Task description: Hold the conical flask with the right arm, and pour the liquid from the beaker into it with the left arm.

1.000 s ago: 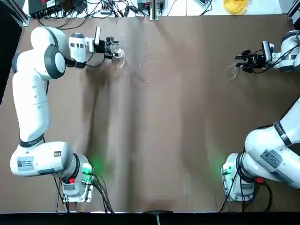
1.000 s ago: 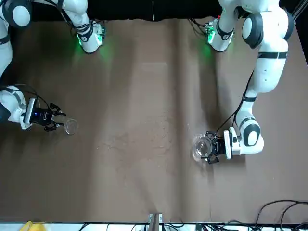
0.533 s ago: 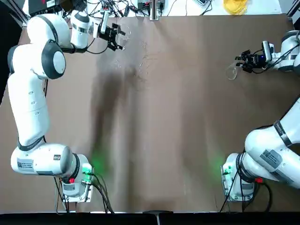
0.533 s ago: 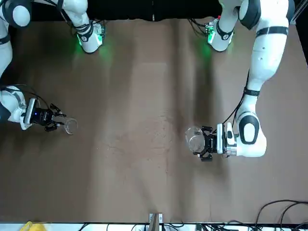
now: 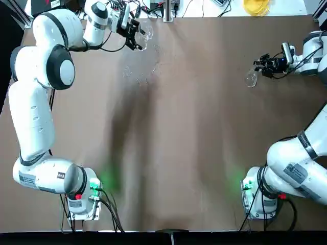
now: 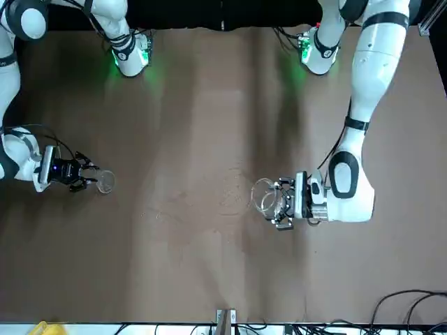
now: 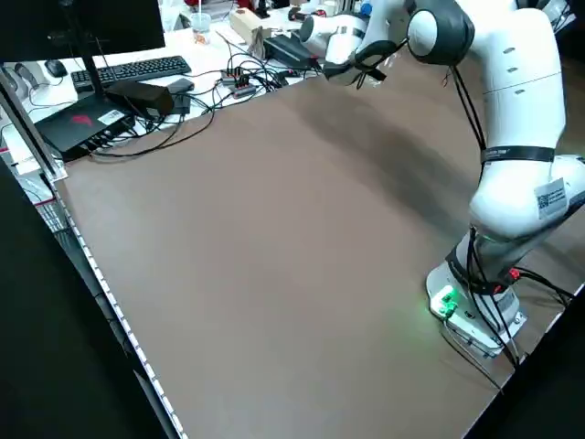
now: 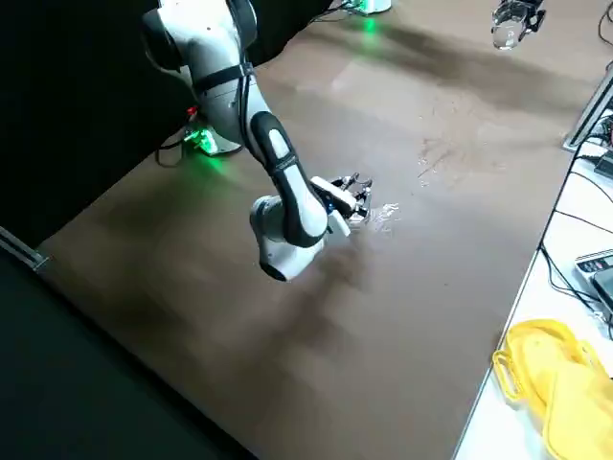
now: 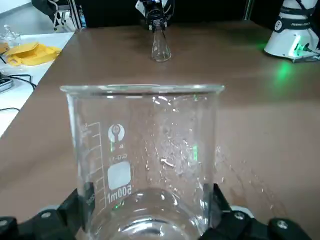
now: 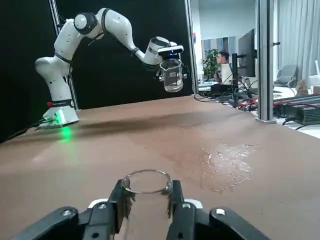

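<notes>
Okay, from overhead, I am holding the beaker (image 5: 143, 33) in my left gripper (image 5: 137, 34), raised near the far left edge of the table (image 5: 194, 143), fingers clamped on its sides. Far across on the right, my right gripper (image 5: 261, 65) is pinching the neck of the flask (image 5: 250, 78), whose round base is hanging above the table.

Switching to the front camera: my left gripper (image 6: 278, 204) is carrying the beaker (image 6: 263, 196) above a patch of wet splashes (image 6: 234, 190), while my right gripper (image 6: 89, 176) is gripping the flask (image 6: 105, 183) well apart from it, at the opposite side.

Right side camera: the beaker (image 8: 507, 29) is hanging in the air at the far end, and the flask (image 8: 385, 215) is held in the air by my right gripper (image 8: 362, 198).

Left wrist camera: the beaker (image 9: 145, 160) is filling the picture, upright between my fingers (image 9: 75, 205), with the flask (image 9: 160, 47) held upright far beyond it.

Right wrist camera: my fingers (image 10: 177, 200) are closing on the flask's neck (image 10: 146, 187), and the beaker (image 10: 173, 75) is hovering in the distance.
</notes>
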